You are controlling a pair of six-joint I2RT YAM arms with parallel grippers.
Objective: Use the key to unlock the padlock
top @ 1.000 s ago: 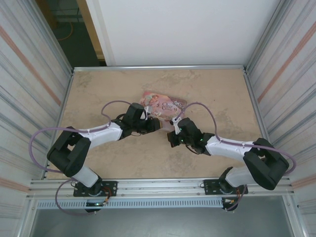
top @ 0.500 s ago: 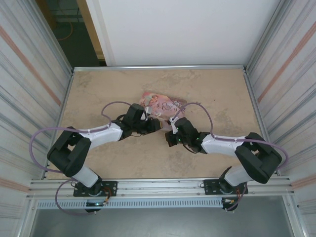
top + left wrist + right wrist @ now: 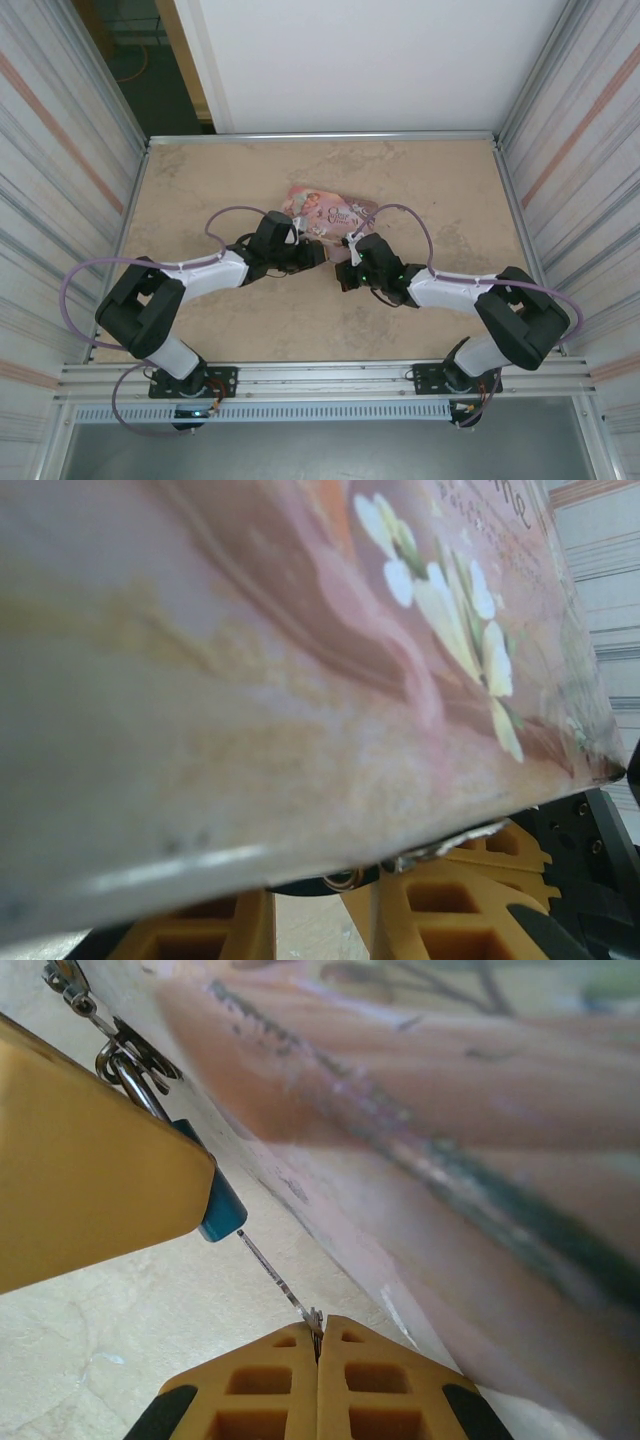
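From above, I see the left gripper (image 3: 318, 256) and the right gripper (image 3: 344, 273) tip to tip beside the tin (image 3: 335, 212). In the left wrist view, the tin lies just above my fingers (image 3: 440, 910). In the right wrist view, the right jaws are clenched on the key (image 3: 275, 1275). Its tip meets the padlock (image 3: 222, 1212), which the left jaws are grasping.

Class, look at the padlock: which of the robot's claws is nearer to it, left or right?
Left. The left claw grips the padlock itself. The right claw stands off from it, pinching the far end of the key that reaches the padlock.
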